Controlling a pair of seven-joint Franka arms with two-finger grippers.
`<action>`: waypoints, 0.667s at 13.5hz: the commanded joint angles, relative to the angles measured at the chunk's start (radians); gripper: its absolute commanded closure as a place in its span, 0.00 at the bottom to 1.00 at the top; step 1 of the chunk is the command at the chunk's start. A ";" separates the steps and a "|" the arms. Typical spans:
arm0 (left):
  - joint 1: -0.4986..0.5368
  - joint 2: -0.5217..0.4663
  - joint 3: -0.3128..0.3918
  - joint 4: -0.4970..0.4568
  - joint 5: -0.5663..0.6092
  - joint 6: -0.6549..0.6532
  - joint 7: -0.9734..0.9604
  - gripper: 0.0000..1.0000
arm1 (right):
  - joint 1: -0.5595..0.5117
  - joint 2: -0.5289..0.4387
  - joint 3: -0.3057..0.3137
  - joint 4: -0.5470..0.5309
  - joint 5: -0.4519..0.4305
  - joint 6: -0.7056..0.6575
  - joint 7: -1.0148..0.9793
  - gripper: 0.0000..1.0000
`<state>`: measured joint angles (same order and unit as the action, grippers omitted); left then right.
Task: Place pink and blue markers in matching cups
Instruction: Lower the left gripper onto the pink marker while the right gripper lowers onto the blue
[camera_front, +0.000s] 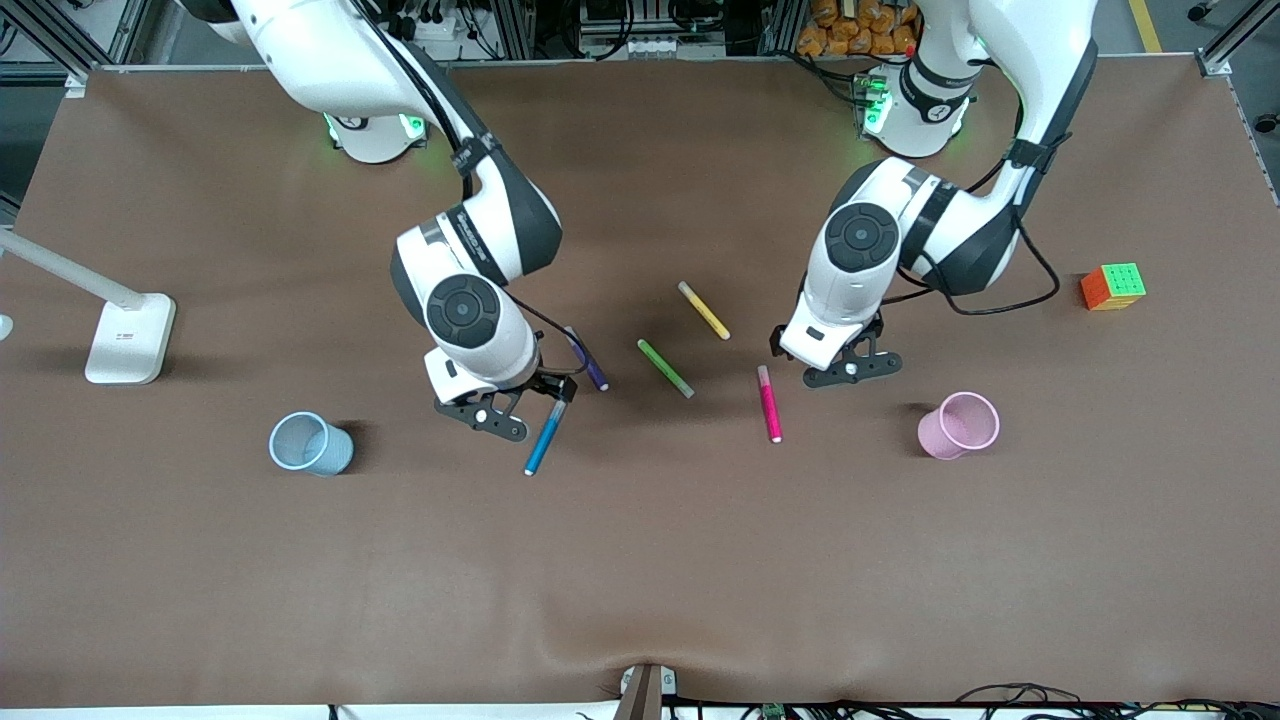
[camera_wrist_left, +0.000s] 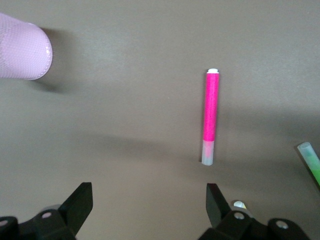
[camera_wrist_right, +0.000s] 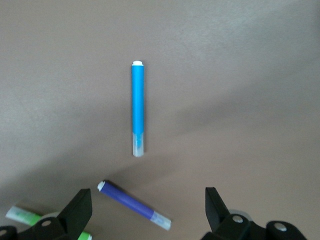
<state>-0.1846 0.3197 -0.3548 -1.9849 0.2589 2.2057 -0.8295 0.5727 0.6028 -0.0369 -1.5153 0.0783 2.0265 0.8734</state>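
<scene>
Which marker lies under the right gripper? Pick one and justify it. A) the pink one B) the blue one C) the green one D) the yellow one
B: the open right gripper hangs over the blue marker, which lies flat on the table, ungrasped.

Arms: glossy white shells, black joint bands, round dark caps | Bases: green lights glowed | Cables: black, looped beside left arm's forearm | Left gripper (camera_front: 850, 368), right gripper (camera_front: 508, 405): black fingers, possibly small silver screws
</scene>
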 joint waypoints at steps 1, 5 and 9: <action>-0.003 -0.027 0.000 -0.078 0.033 0.101 -0.031 0.00 | 0.013 0.037 -0.009 0.003 0.021 0.037 0.018 0.00; -0.036 -0.004 0.000 -0.115 0.066 0.183 -0.082 0.00 | 0.024 0.084 -0.011 0.001 0.021 0.099 0.018 0.00; -0.035 0.051 0.000 -0.117 0.226 0.253 -0.206 0.00 | 0.041 0.123 -0.011 -0.009 0.020 0.144 0.025 0.00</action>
<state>-0.2198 0.3433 -0.3557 -2.0979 0.4245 2.4150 -0.9737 0.5920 0.7096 -0.0363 -1.5174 0.0797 2.1448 0.8795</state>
